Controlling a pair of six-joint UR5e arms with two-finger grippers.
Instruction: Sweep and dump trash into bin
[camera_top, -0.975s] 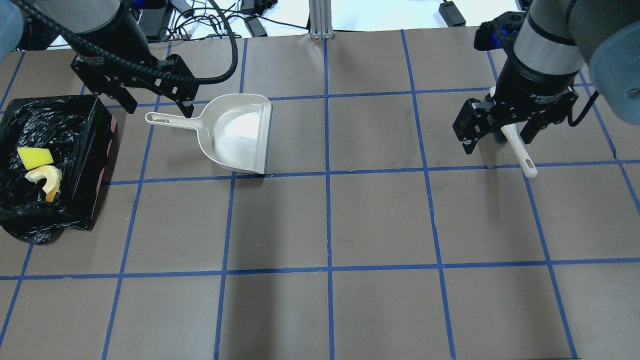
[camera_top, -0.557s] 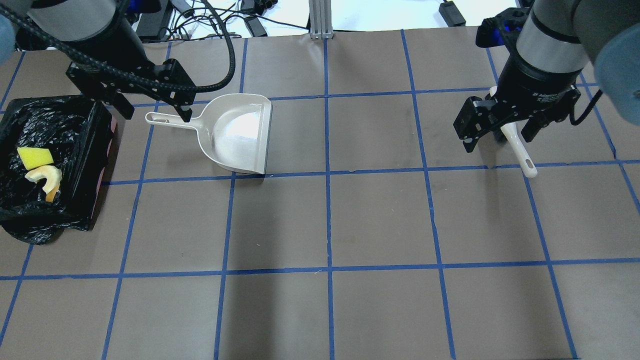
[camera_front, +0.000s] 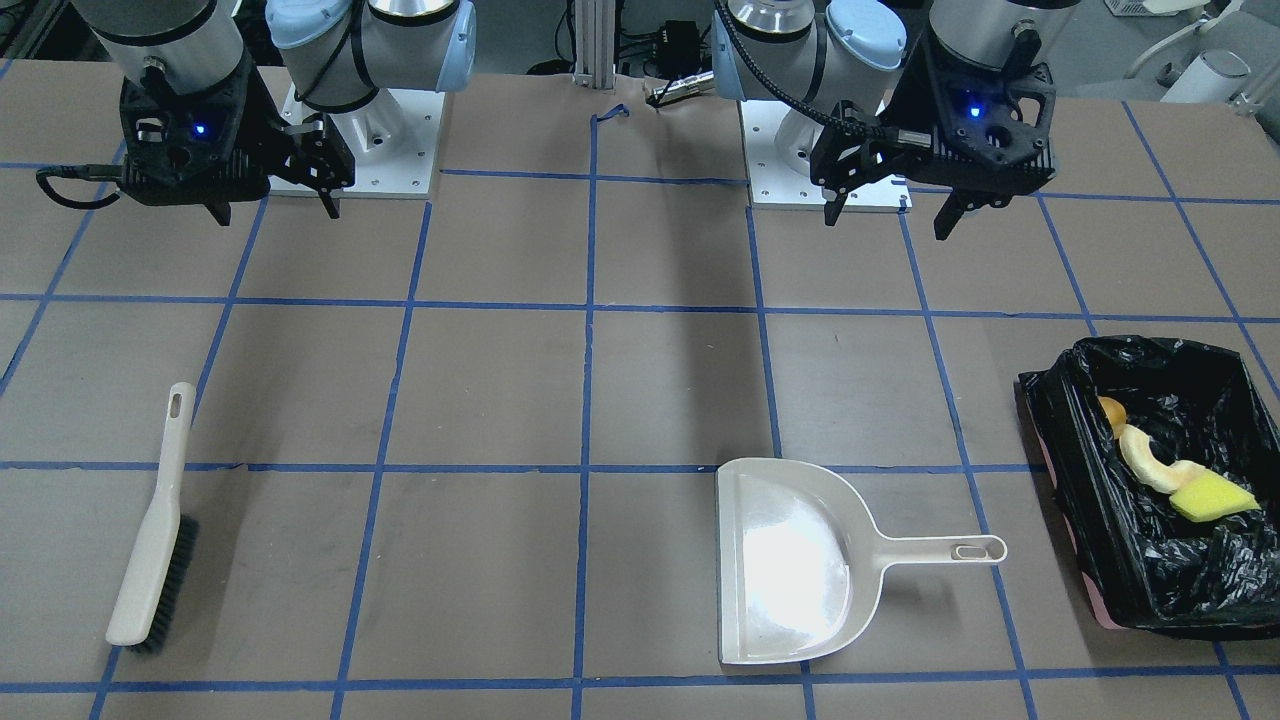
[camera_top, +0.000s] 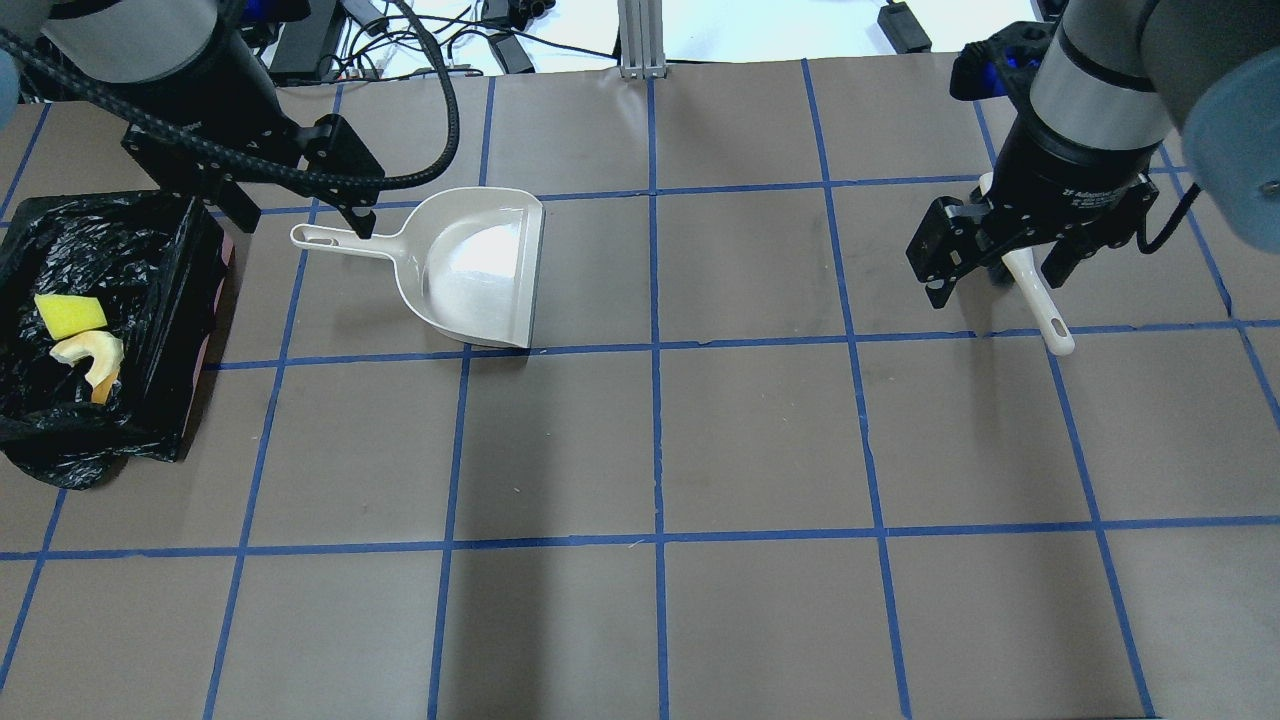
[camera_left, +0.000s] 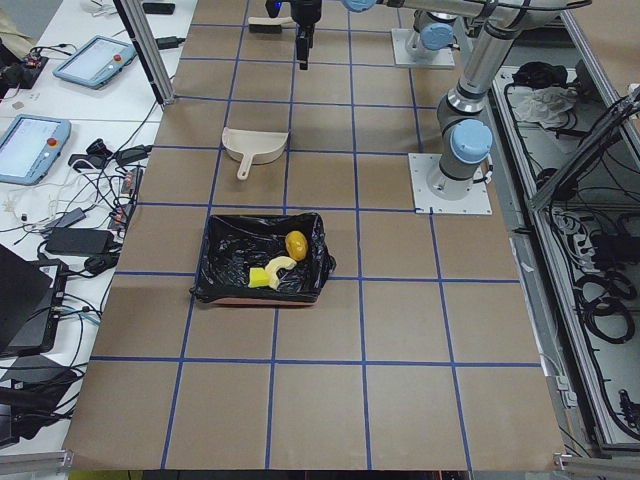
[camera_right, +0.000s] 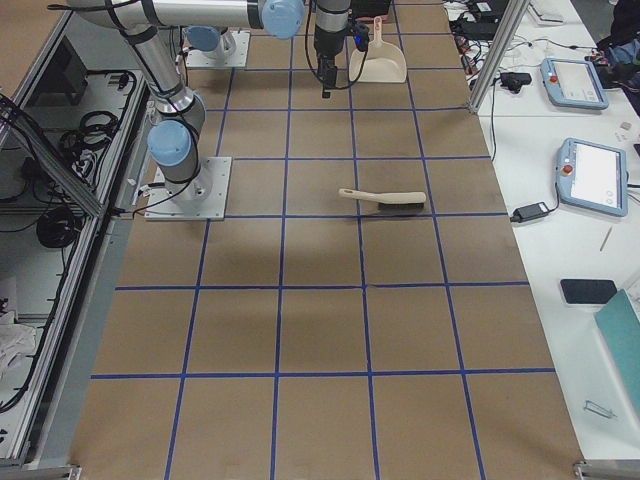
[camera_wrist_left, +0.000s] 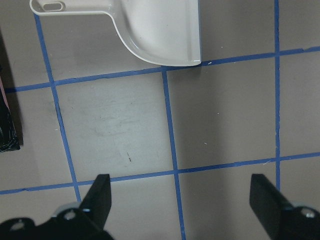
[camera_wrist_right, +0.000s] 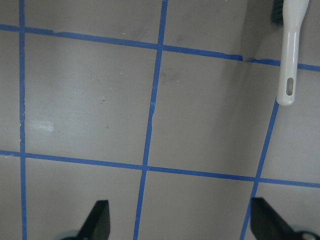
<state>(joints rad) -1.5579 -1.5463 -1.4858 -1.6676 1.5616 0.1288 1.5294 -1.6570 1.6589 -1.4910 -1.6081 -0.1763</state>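
Note:
The bin (camera_top: 190, 300), a pinkish box lined with a black bag, stands at the table's left end. In it lie the yellow wedge (camera_top: 70, 314), the cream rind (camera_top: 92, 352) and the potato (camera_front: 1110, 409), which is partly hidden from overhead. My left gripper (camera_top: 300, 215) is open and empty, raised above the table by the handle of the beige dustpan (camera_top: 480, 268). The left wrist view shows its jaws wide apart over bare table, with the dustpan (camera_wrist_left: 160, 30) beyond. My right gripper (camera_top: 995, 285) is open and empty above the brush (camera_top: 1040, 300).
The dustpan (camera_front: 790, 560) lies empty on the brown paper with its handle toward the bin (camera_front: 1050, 420). The brush (camera_front: 155, 520) lies flat at the other end and also shows in the right wrist view (camera_wrist_right: 291, 50). Blue tape lines grid the table.
My left gripper has drifted a little to the left, toward the bin's side, staying open. The right gripper, dustpan, brush and trash have not moved.

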